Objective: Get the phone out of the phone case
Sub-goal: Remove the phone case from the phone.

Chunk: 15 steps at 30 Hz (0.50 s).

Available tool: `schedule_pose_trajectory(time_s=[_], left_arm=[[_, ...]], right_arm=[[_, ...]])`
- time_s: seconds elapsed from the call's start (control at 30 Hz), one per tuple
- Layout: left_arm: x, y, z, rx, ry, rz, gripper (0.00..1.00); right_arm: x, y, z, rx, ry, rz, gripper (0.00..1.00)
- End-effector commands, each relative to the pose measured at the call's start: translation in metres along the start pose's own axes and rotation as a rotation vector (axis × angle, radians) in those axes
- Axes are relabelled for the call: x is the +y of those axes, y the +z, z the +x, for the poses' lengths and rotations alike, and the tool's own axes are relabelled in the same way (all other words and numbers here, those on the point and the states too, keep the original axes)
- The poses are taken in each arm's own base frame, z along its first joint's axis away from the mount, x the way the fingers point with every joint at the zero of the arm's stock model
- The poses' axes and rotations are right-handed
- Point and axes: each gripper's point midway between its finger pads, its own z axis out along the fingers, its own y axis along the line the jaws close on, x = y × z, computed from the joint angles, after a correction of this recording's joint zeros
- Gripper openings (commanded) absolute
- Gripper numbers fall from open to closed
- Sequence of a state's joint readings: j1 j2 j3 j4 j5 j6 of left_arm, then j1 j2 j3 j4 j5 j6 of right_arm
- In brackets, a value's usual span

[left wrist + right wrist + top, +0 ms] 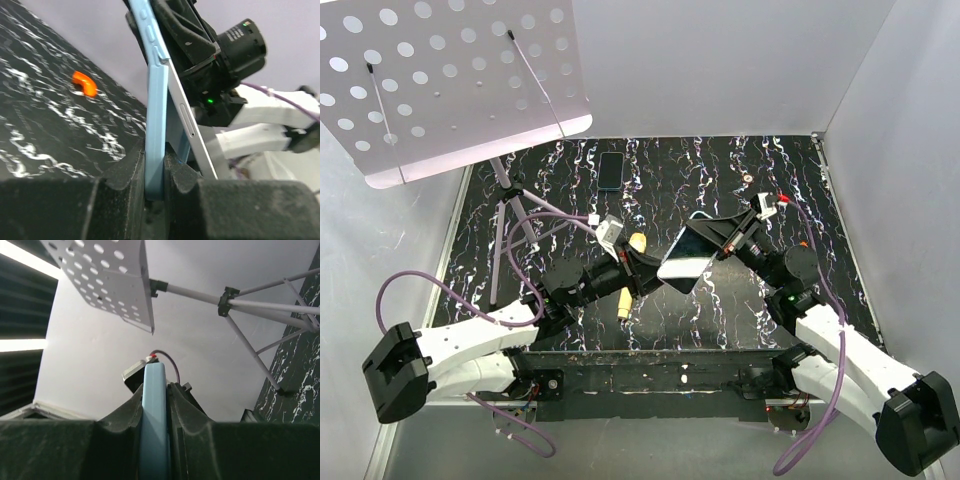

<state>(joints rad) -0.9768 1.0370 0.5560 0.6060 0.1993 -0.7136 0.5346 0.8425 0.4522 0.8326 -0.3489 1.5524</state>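
**Phone and case, held off the table between both arms**

- Phone case (pixel 155 110) – light blue, held in the air right of the music stand (pixel 450 80) and its legs, nearer to you than its holed tray. It is up on edge. One end has come apart from the phone; at the other end the two still sit together.
- Phone (pixel 186 120) – silver-edged, with its side button showing. It leans out of the case at the left gripper's end, and from above you see its glossy face (pixel 685 255).
- Left gripper (pixel 155 170) – clenched on the loose edge of the case only; the phone stands just outside the fingers.
- Right gripper (pixel 154 400) – clamped across the blue edge of the case at the end farther from the stand.
- Dark handset (pixel 611 170) – flat on the table (pixel 670 180), just right of the stand's tray.
- Yellow piece (pixel 623 302) – on the table right of the stand's legs, beneath the left arm.
- Orange piece (pixel 84 83) – on the table, well apart from the stand.
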Motion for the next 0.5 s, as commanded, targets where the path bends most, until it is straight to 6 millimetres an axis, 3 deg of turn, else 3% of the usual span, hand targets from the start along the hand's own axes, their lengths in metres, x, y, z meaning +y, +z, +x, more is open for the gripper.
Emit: schedule_pose_trajectory(time_s=[0.0, 0.13, 0.2, 0.37, 0.4, 0.47], left_arm=[[0.131, -0.028, -0.018, -0.097, 0.313, -0.548, 0.0], [0.129, -0.028, -0.015, -0.112, 0.297, -0.529, 0.0], [0.118, -0.023, -0.012, -0.095, 0.252, -0.475, 0.0], [0.08, -0.013, 0.01, 0.053, 0.091, -0.321, 0.0], [0.075, -0.014, 0.014, 0.082, 0.067, -0.304, 0.02], [0.064, -0.019, 0.018, 0.119, 0.029, -0.282, 0.19]], right_arm=[[0.065, -0.01, -0.002, -0.02, 0.276, -0.22, 0.01], [0.069, -0.008, -0.008, -0.053, 0.248, -0.23, 0.01], [0.067, -0.004, -0.005, -0.034, 0.21, -0.213, 0.01], [0.041, 0.0, 0.002, 0.002, 0.115, -0.123, 0.01], [0.032, 0.0, 0.003, 0.006, 0.101, -0.096, 0.01], [0.025, -0.003, 0.004, 0.024, 0.065, -0.08, 0.01]])
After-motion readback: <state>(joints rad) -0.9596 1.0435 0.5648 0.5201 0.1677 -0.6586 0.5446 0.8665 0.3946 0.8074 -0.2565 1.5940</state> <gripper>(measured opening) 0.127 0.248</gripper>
